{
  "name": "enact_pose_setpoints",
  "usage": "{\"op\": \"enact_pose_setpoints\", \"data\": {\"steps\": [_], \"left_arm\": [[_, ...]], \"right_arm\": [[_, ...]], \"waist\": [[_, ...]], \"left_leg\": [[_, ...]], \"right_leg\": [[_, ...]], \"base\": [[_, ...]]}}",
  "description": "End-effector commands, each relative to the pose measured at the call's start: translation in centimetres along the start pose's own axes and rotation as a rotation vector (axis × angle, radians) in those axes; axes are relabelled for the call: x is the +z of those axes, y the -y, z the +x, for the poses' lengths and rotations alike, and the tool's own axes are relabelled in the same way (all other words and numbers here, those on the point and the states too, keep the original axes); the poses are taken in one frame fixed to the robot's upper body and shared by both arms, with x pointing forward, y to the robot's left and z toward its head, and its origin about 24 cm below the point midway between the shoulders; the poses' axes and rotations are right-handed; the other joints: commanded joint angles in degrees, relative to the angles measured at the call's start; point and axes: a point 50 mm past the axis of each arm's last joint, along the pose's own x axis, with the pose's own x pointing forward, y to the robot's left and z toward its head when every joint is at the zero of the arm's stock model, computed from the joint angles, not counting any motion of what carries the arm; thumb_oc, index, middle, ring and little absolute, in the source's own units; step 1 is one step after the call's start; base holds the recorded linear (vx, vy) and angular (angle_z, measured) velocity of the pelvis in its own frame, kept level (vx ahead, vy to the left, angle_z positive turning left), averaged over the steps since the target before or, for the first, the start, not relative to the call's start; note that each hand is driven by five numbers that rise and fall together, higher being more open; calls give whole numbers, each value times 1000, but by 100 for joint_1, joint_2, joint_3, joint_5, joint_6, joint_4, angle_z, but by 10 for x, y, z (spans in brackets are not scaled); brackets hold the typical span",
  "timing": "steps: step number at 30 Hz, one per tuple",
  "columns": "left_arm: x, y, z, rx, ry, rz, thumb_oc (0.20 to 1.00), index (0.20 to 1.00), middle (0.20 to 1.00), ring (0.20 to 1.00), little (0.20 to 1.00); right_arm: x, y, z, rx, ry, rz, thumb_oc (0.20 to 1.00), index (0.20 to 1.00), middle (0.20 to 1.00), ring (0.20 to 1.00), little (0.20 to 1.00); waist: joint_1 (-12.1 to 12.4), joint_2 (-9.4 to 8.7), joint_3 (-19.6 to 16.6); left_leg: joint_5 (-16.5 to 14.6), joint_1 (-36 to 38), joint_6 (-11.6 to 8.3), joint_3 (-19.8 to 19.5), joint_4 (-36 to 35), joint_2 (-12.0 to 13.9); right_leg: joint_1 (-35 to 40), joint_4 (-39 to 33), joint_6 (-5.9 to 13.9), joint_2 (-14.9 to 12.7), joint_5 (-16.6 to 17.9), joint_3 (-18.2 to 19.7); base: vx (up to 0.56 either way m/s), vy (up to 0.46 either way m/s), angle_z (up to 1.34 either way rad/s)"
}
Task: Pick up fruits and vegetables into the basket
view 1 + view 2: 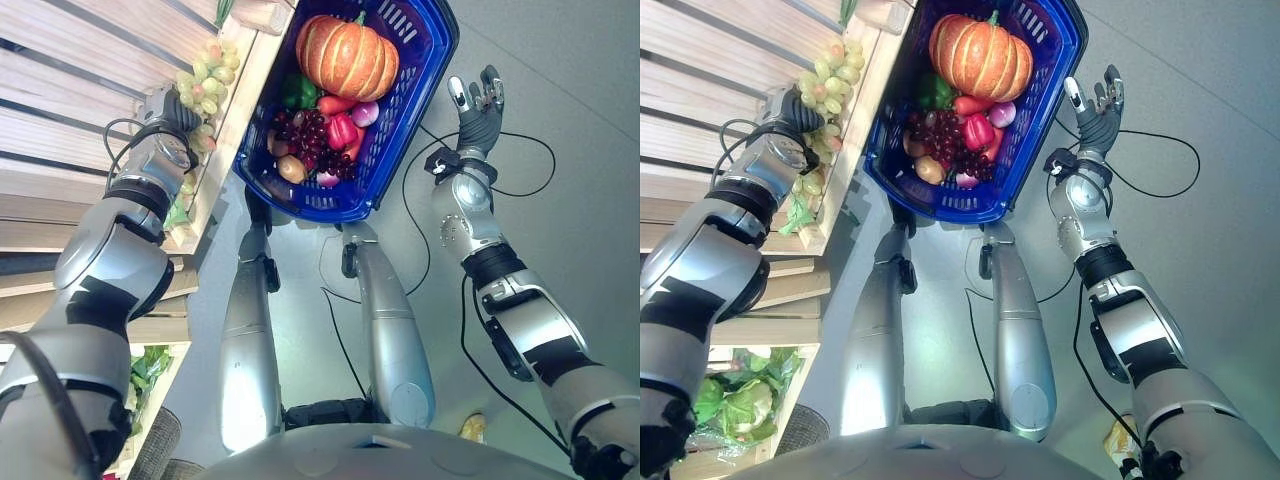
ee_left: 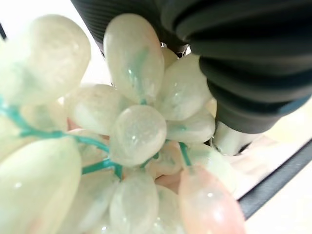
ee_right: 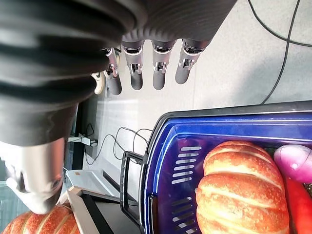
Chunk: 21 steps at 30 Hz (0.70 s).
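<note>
While the left hand (image 1: pixel 170 108), fingers hidden, grip unclear, sits against the green grapes (image 1: pixel 207 72) at upper left, the blue basket (image 1: pixel 420 70) lies right of it, right hand (image 1: pixel 478 105) spread beside its rim.

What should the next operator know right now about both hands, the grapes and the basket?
Left hand: at the green grapes on the wooden shelf; its fingers are hidden, so the grip is unclear.
Right hand: open, empty, beside the blue basket, not touching it.
Done: the basket holds a pumpkin, dark grapes, peppers and other produce.
Left: lift the green grapes into the basket.
</note>
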Motion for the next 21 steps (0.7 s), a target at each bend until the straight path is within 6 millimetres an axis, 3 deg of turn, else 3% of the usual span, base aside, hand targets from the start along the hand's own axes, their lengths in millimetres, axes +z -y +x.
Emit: {"op": "enact_pose_setpoints", "data": {"steps": [1,9,14,21], "left_arm": [[-10,42,-10,-150,-45,-93,200,200,200,200,200],[-11,47,-13,-118,-12,-345,200,200,200,200,200],[0,29,-20,26,178,-783,200,200,200,200,200],[16,10,-51,131,520,-1109,200,200,200,200,200]], "right_arm": [[19,3,4,24,96,18,1000,1000,1000,1000,1000],[16,3,-1,33,90,27,1000,1000,1000,1000,1000],[14,7,-14,74,115,-5,1000,1000,1000,1000,1000],[19,8,-34,167,187,-86,1000,1000,1000,1000,1000]], "waist": [[-49,216,39],[-5,226,39],[101,291,39],[287,414,39]], "left_leg": [[-262,-136,-105,-46,412,104],[-258,-95,-100,-66,385,89],[-275,-36,-76,-128,371,37],[-305,91,-32,-233,300,-53]], "right_leg": [[187,-307,431,55,324,129],[231,-314,417,61,312,118],[279,-239,406,73,245,81],[406,-200,421,26,166,-20]], "base": [[0,0,0],[0,0,0],[-6,-14,-1],[-22,-22,3]]}}
